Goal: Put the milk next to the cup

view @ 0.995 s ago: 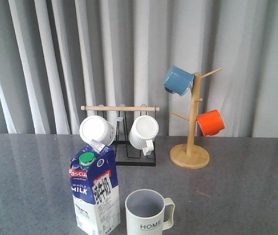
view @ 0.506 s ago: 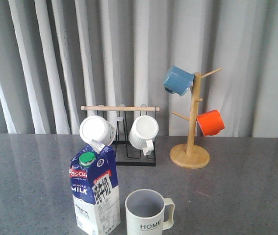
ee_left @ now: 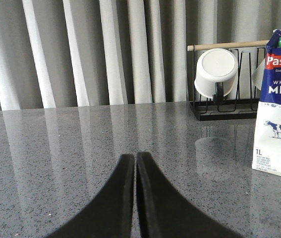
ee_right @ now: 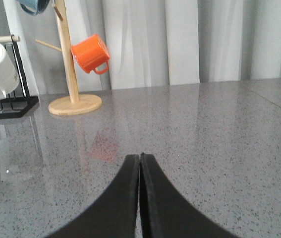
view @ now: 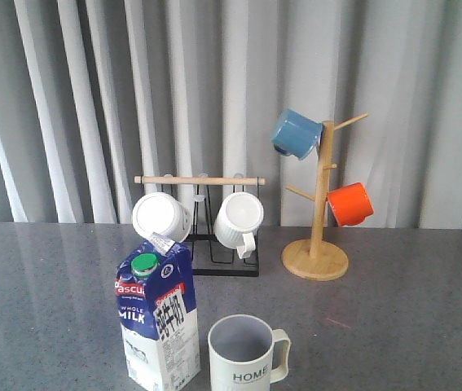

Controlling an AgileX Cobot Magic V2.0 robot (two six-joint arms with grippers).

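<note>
The milk carton (view: 157, 322), dark blue top, white base, green cap, stands upright on the grey table near the front edge. The off-white "HOME" cup (view: 245, 354) stands just to its right, handle to the right, a small gap between them. The carton also shows in the left wrist view (ee_left: 278, 104). My left gripper (ee_left: 135, 156) is shut and empty, low over bare table, apart from the carton. My right gripper (ee_right: 140, 156) is shut and empty over bare table. Neither gripper shows in the front view.
A black wire rack (view: 202, 224) with a wooden bar holds two white ribbed mugs (view: 160, 217) at the back. A wooden mug tree (view: 319, 204) holds a blue mug (view: 296, 134) and an orange mug (view: 350, 204). Grey curtains hang behind.
</note>
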